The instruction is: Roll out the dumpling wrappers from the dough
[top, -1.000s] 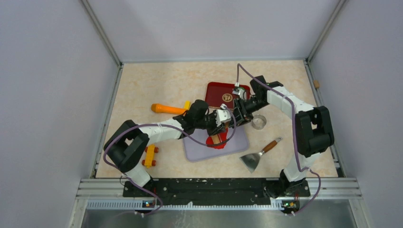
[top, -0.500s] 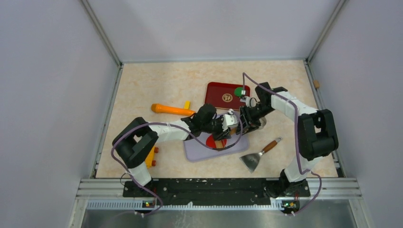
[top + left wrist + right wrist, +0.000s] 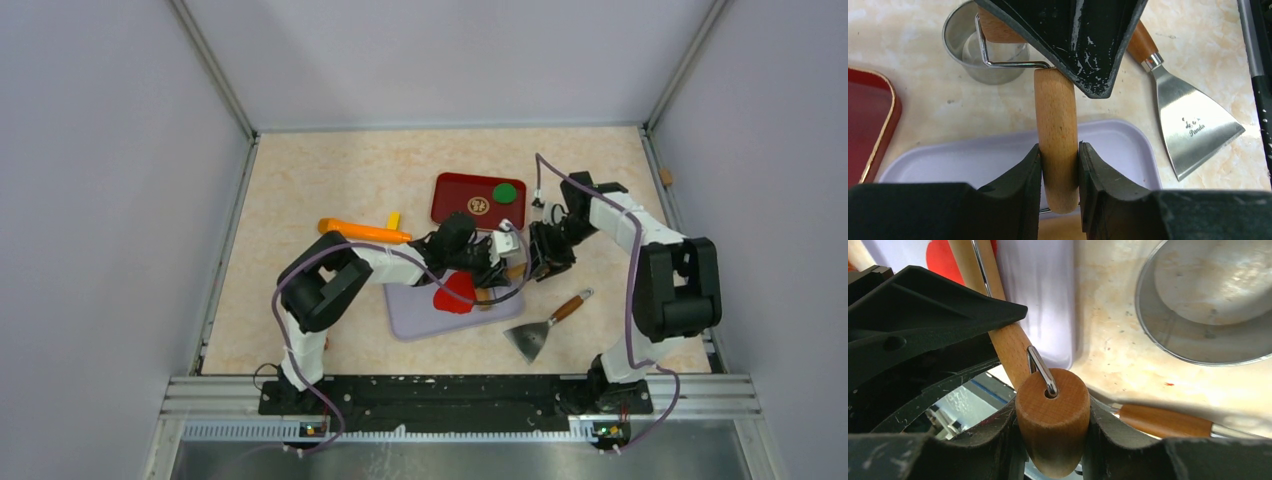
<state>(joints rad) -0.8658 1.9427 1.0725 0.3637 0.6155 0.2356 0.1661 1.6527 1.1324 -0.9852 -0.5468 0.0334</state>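
The dough (image 3: 455,293) is a flat bright red patch on the lilac board (image 3: 420,322), and its edge also shows in the right wrist view (image 3: 940,260). A small wooden rolling pin (image 3: 487,293) with a wire frame lies at the dough's right edge. My left gripper (image 3: 1058,150) is shut on its straight wooden handle (image 3: 1055,115) above the board (image 3: 973,160). My right gripper (image 3: 1053,410) is shut on the pin's rounded wooden end (image 3: 1053,425), which has a wire through it. Both grippers meet just right of the board (image 3: 515,265). One dumpling wrapper, a green disc, is in view.
A dark red tray (image 3: 465,190) at the back holds a green disc (image 3: 505,193). A round metal cutter (image 3: 983,55) stands just beyond the board. A metal scraper (image 3: 540,328) lies right of the board. An orange tool (image 3: 362,231) lies to its left.
Both arms have carried the rolling pin rightward across the board, which uncovered the red dough. The right arm has moved off the tray, so the green disc now shows.
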